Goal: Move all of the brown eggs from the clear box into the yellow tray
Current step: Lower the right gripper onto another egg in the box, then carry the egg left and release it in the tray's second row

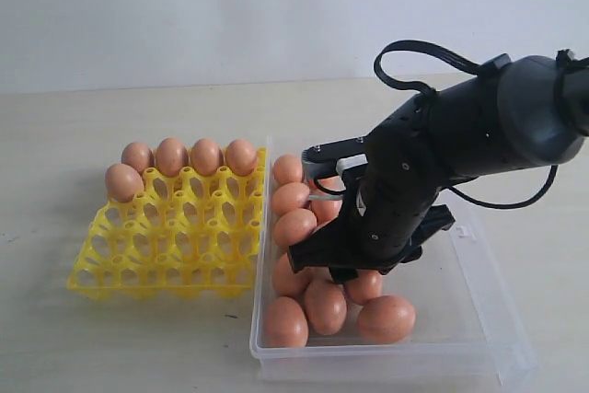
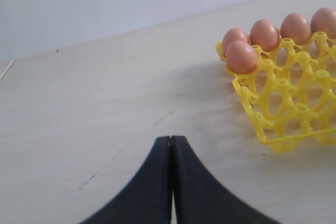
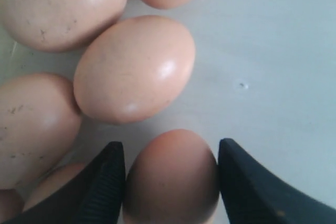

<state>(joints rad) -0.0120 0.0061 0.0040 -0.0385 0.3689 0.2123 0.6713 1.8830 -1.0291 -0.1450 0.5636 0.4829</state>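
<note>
Now one brown egg (image 3: 170,182) lies between the two black fingers (image 3: 105,187) of my right gripper (image 3: 170,141), with one finger at each side of it. The fingers stand about as wide as the egg and come very close to its shell on both sides. I cannot tell if they already press it or only stand beside it.

This egg is on the floor of the clear box (image 1: 479,319). Other brown eggs (image 1: 386,317) lie around it: one just beyond it, almost touching, and several more in a cluster at one side.

In the exterior view my right arm reaches down into the box from the right and hides some of the eggs. The eggs I can see there lie along the left wall of the box and near its front wall.

The yellow tray (image 1: 166,255) stands just beside the box, on its left, on the pale table (image 1: 92,338). Five brown eggs sit in the tray, four in a row in the far cups and one in the next row at the left end.

My left gripper (image 2: 171,139) is over the table, with a corner of the tray in front of it. Its fingers are pressed together and nothing is between them.
</note>
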